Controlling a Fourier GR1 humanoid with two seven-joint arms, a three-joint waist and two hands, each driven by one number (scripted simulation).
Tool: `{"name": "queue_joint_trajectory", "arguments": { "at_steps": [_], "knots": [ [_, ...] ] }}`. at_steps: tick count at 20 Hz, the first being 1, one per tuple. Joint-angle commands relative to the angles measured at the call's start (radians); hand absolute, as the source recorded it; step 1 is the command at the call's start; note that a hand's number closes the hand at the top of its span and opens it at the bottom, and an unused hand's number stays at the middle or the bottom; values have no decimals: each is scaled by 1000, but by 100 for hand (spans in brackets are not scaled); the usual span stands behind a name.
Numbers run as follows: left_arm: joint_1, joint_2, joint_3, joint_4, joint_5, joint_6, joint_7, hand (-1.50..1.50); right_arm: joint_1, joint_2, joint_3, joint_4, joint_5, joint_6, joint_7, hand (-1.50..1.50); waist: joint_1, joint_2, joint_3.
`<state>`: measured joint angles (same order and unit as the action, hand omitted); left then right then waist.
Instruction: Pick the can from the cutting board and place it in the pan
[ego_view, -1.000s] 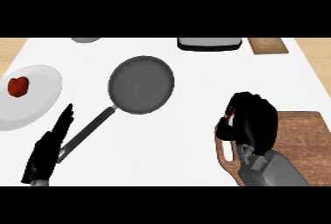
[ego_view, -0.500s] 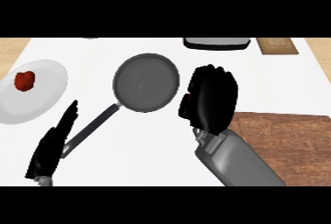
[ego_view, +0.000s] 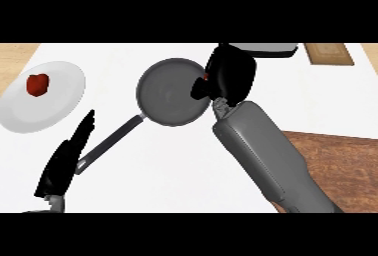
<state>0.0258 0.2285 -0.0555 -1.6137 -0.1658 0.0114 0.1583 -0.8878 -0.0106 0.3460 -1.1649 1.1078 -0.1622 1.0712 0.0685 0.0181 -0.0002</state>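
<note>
Hanging over the pan's (ego_view: 166, 95) right rim, the can (ego_view: 206, 77) is being clasped, mostly hidden, by the curled right hand (ego_view: 232, 75).

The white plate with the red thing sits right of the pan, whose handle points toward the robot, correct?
No: the head view shows the plate left of the pan. It does hold the red thing, and the handle does point toward the robot.

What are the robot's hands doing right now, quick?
Left hand: open, fingers straight, holding nothing.
Right hand: curled round the can, which is mostly hidden, at the pan's right edge.
</note>
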Motion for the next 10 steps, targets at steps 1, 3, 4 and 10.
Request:
{"name": "queue_joint_trajectory", "arguments": {
  "at_steps": [1,3,4,10],
  "knots": [
    [9,-16,-17,28,-8,-1,-48,0,-66,10,-55,222,-71,-205,15,150,31,14,-1],
    [-34,-6,-5,9,9,-17,5,0,-92,10,-65,300,-143,-247,-14,150,30,11,0],
    [-53,-10,-20,28,-17,-7,-14,0,-127,10,-83,363,-156,-231,-38,150,37,17,0],
    [-61,0,-9,21,7,-35,-4,0,-196,10,-48,597,-281,-175,-147,150,70,21,0]
  ]
}}
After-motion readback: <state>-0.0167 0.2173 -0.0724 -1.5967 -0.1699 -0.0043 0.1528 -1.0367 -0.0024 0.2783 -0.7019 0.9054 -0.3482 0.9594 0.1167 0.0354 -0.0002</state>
